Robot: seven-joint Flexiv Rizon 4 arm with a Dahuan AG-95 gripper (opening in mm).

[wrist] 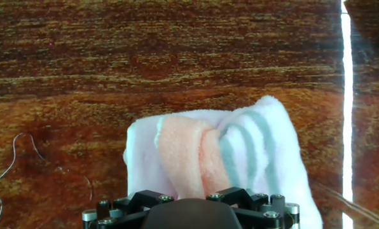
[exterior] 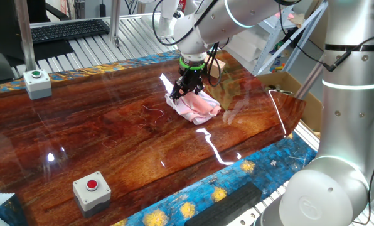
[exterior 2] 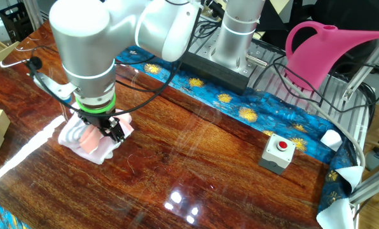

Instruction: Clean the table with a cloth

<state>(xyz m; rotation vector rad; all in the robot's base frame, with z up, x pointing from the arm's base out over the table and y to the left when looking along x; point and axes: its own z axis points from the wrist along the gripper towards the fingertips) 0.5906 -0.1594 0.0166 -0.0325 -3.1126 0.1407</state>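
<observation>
Hand view: bare desk [wrist: 62, 70] at left, cloth [wrist: 240, 152] bunched at centre, directly under the claw [exterior: 190, 86], whose jaws stand wide apart. Risk: pinching only the top fold, so the cloth slips loose while wiping.

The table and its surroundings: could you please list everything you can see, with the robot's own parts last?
table: one, glossy reddish-brown wood with a blue-and-yellow edge, fills the scene
cloth: one, pale pink and white, crumpled on the table under the claw
red-button box: one, grey, near the table edge
green-button box: one, grey, at the far table edge
keyboard: one, black, on the ribbed metal surface beyond
watering can: one, pink, behind the table
arm: one, white
claw: one, black, open, pointing down over the cloth
</observation>
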